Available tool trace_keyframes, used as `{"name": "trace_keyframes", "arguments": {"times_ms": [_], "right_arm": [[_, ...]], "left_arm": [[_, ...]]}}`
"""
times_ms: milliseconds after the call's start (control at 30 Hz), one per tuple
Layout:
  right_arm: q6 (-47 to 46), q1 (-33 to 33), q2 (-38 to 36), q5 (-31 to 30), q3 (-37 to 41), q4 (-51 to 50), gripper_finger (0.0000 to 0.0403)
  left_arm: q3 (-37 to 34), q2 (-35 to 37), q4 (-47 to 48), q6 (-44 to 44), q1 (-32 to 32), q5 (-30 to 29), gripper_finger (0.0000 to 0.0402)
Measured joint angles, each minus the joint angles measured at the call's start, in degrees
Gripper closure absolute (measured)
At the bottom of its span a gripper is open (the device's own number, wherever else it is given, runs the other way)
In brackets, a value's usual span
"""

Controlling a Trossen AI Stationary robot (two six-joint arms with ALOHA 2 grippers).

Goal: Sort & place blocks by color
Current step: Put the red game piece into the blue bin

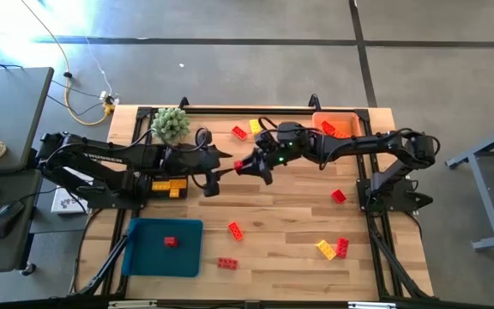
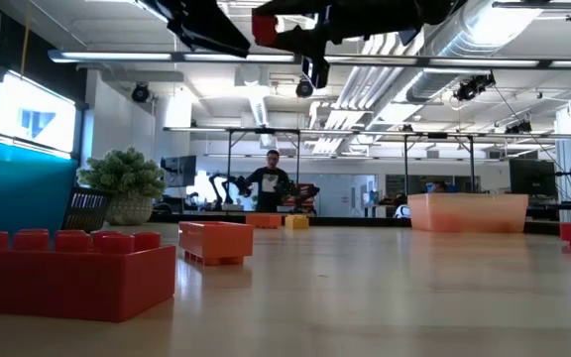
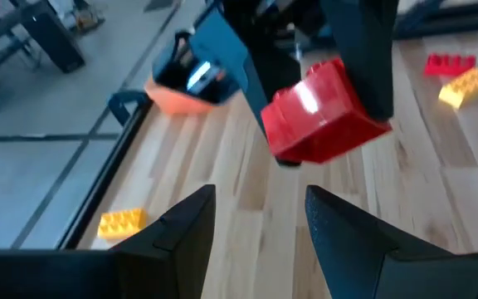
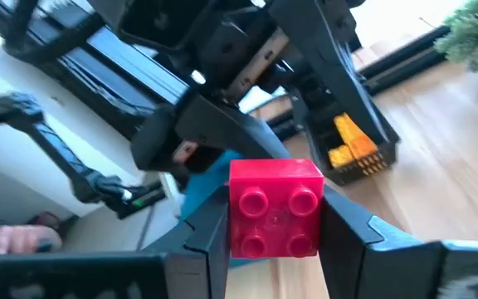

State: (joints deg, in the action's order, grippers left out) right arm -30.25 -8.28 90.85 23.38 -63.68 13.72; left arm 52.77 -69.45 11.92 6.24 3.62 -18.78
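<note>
Holding steady, a red block [image 4: 275, 208] is pinched by the right gripper [image 4: 274, 218]; probably a handover, so the spread-open, empty left gripper [image 3: 260, 218] should be centred first.

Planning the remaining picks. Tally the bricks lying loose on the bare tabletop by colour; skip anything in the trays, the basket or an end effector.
Red bricks: 3
Orange bricks: 2
Yellow bricks: 2
Total: 7
</note>
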Motion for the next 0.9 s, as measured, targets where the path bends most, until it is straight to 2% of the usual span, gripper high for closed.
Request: {"name": "trace_keyframes", "arguments": {"times_ms": [367, 733, 900], "right_arm": [[-2.4, -0.2, 0.0, 0.4, 0.0, 3.7, 0.0288], [-3.3, -2.0, -0.3, 1.7, 0.0, 4.3, 0.0288], [-3.3, -2.6, -0.3, 2.8, 0.0, 4.5, 0.0288]], "left_arm": [[0.0, 0.0, -3.6, 0.1, 0.0, -0.4, 0.0225], [0.0, 0.0, -6.7, 5.8, 0.0, 0.2, 0.0225], [0.0, 0.0, -8.3, 5.0, 0.1, 0.1, 0.0223]]}}
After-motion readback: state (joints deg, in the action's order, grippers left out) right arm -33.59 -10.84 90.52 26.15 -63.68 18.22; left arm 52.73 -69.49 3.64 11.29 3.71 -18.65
